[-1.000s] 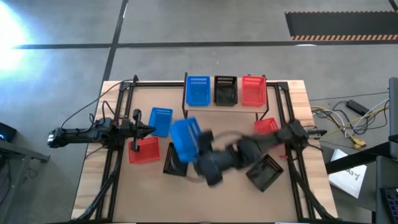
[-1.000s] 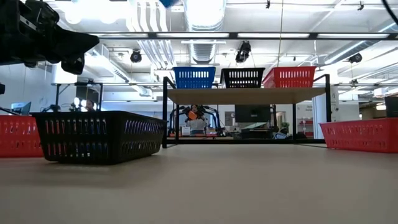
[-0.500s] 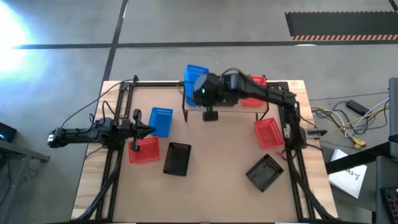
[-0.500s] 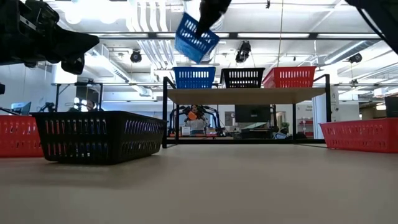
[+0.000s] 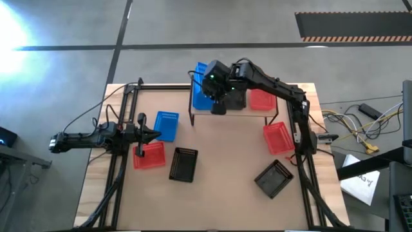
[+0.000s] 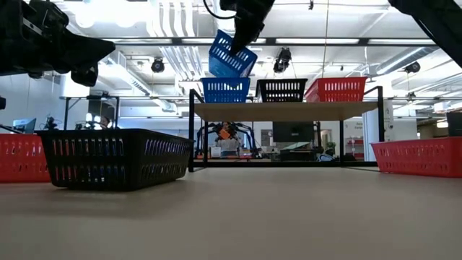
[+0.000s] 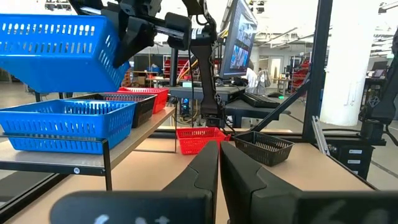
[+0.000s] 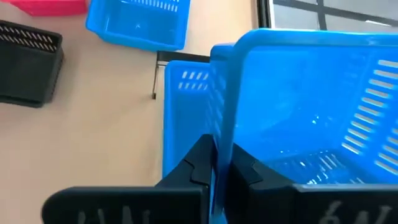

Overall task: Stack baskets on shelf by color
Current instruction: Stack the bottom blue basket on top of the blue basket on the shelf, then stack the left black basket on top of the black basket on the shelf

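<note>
Above the shelf (image 5: 233, 109), at its blue end, the right gripper (image 5: 217, 105) hangs with its two dark fingers pinched onto the thin mesh wall of a blue basket (image 6: 230, 56). The fingers are almost together, with only the plastic wall between them. This held basket is tilted, one corner lower than the other, and it floats just over a second blue basket (image 6: 225, 89) that stands flat on the shelf. In the low view the two are very near, but I cannot tell if they touch.

The shelf is a light wood plank on thin black metal legs. On it, beside the blue one, stand a black basket (image 6: 281, 89) in the middle and a red basket (image 6: 336, 89) at the other end. All baskets are shallow rectangles of plastic mesh with narrow slots in the walls.

In front of the shelf, on the wooden table (image 5: 219, 200), lie more baskets: a blue one (image 5: 167, 125), a red one (image 5: 149, 155) and a black one (image 5: 183, 164) on the left arm's side, and a red one (image 5: 278, 137) and a black one (image 5: 275, 178), turned at an angle, on the right arm's side.

The left gripper (image 5: 153, 134) waits well apart from the shelf, near the loose blue and red baskets, fingers pressed together and holding nothing.
</note>
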